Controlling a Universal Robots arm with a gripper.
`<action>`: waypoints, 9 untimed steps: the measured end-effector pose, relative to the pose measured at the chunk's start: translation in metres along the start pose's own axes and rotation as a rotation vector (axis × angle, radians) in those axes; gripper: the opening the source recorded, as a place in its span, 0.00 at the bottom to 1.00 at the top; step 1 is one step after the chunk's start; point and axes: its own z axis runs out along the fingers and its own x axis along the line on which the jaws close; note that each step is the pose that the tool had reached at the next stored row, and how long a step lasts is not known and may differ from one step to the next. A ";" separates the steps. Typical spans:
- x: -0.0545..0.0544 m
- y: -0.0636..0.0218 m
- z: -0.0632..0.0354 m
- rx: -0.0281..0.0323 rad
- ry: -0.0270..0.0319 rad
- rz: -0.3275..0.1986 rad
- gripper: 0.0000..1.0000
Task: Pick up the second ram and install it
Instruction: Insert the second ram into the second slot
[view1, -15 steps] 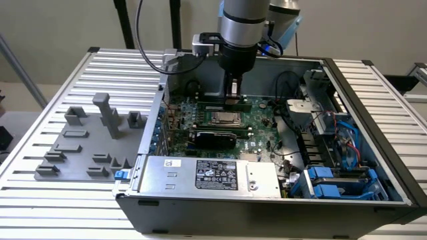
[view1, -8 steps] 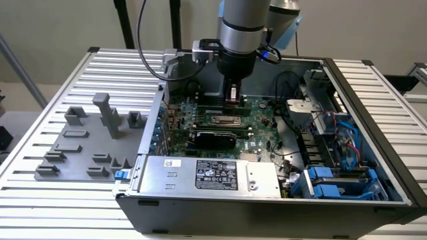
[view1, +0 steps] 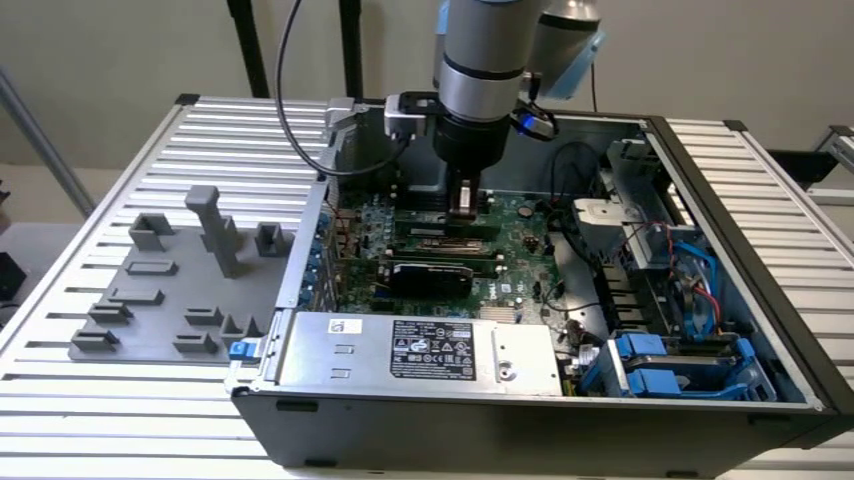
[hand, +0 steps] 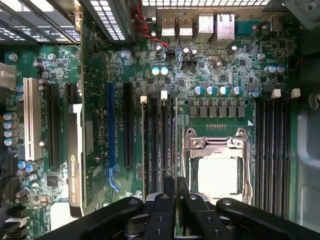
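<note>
Second ram (hand: 164, 140) under claw (hand: 176, 187), beside processor socket (hand: 216, 170).

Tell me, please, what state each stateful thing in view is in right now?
Gripper: lowered into the case, over the motherboard.
Case: open, side panel off.
CPU socket: latched, no cooler on it.
Right DIMM slots: empty.
Fixture blocks: empty, outside the case.

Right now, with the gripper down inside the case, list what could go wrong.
The gripper hangs close over the memory slots, beside the processor socket; a slight offset might press on that socket. The black cable from the wrist loops by the case wall and could snag.
</note>
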 end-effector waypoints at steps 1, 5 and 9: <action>0.000 0.0000 0.0018 0.0000 -0.0001 0.001 0.00; 0.000 -0.0002 0.0092 0.0000 -0.0001 0.003 0.00; 0.001 -0.0003 0.0122 -0.0002 0.0006 0.003 0.00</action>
